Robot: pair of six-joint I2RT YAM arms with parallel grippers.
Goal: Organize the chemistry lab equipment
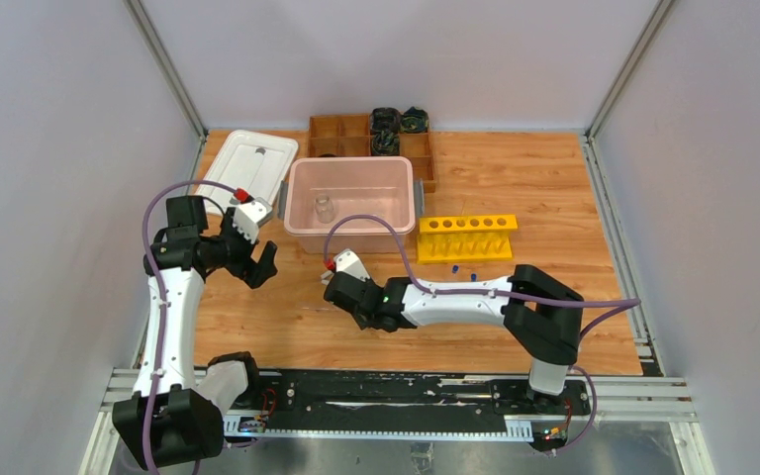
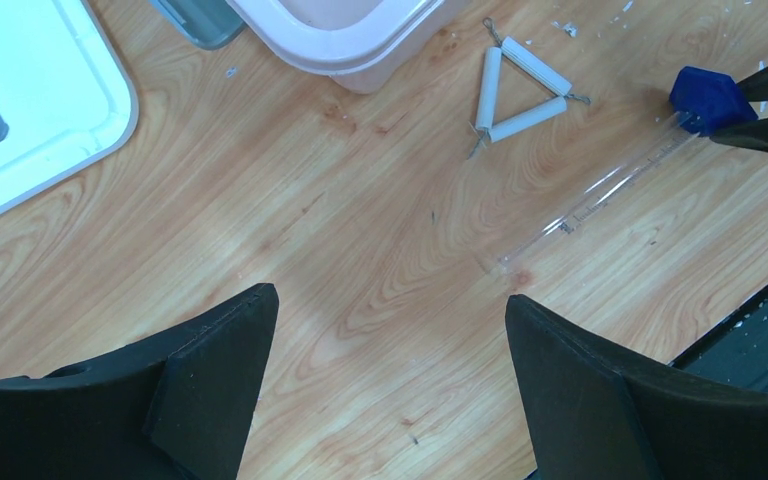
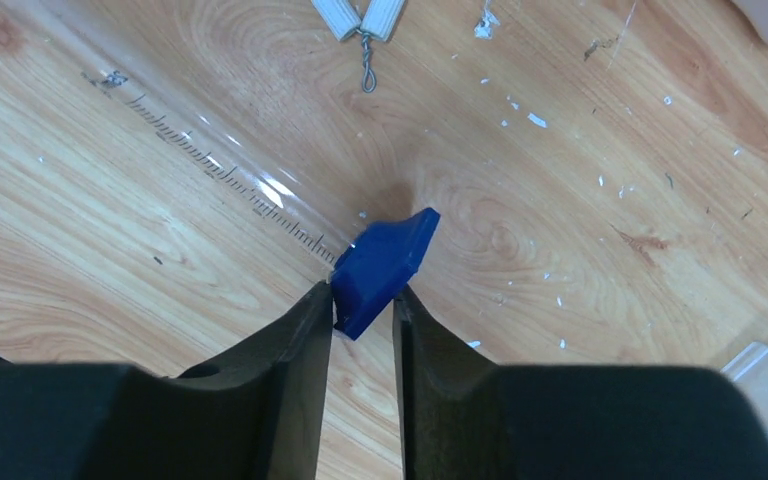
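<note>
A clear graduated cylinder (image 3: 210, 165) lies flat on the wood, ending in a small blue piece (image 3: 385, 265). My right gripper (image 3: 363, 295) is closed on that blue piece, a fingertip against each side. In the left wrist view the same blue piece (image 2: 708, 98) sits at the right edge with the cylinder (image 2: 600, 190) running down-left from it. A white triangle (image 2: 518, 95) lies beside the pink tub. My left gripper (image 2: 390, 310) hangs wide open over bare wood, holding nothing. A clear little beaker (image 1: 325, 208) stands inside the tub. Small blue-capped tubes (image 1: 473, 276) lie by the rack.
The pink tub (image 1: 351, 163) stands at the centre back with a white lid (image 1: 247, 163) to its left. A yellow tube rack (image 1: 465, 237) is at its right. A wooden divided box (image 1: 356, 134) sits at the back edge. Small white flecks dot the wood near the right gripper.
</note>
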